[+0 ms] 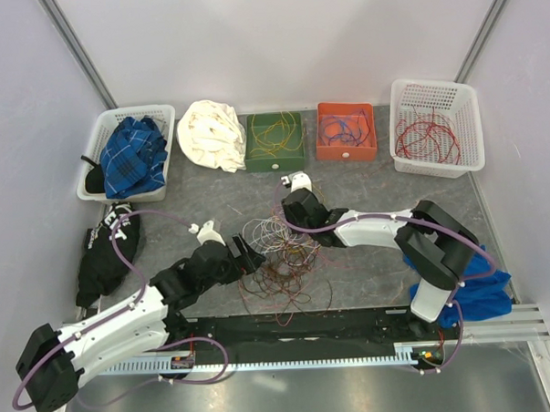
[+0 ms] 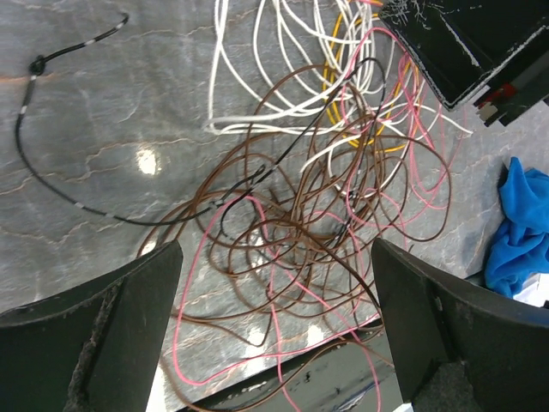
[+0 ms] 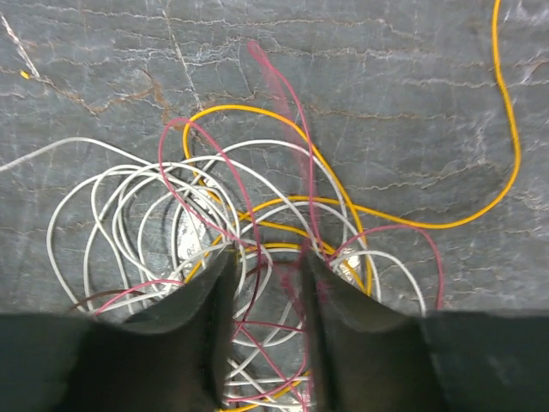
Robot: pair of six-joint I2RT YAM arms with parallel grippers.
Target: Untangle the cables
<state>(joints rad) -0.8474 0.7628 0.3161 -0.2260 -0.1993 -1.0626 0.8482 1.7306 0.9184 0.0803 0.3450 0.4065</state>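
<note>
- My left claw (image 2: 274, 249) stands spread wide and holds nothing. Its fingers hang low over the near side of the cables (image 2: 300, 206), with brown and pink loops lying between them.
- The cables sit in one knotted heap at the middle of the grey surface (image 1: 366, 193), between my two claws. I see white, yellow, brown and pink strands, and a black strand (image 2: 51, 184) lies apart from the heap.
- A blue cloth (image 1: 475, 284) lies beside the right arm's base, and a black garment (image 1: 104, 254) lies on the left side.
- My right claw (image 3: 268, 256) is down in the far side of the heap, its fingers close together. A pink strand (image 3: 279, 94) runs up from the gap between them, but I cannot tell whether it is pinched.
- Along the far edge stand a white basket (image 1: 158, 112) of blue plaid fabric, a white cloth (image 1: 213, 136), a green tray (image 1: 276, 162) with yellow wire, an orange tray (image 1: 346, 153) and a second white basket (image 1: 433, 167) with red wire.
</note>
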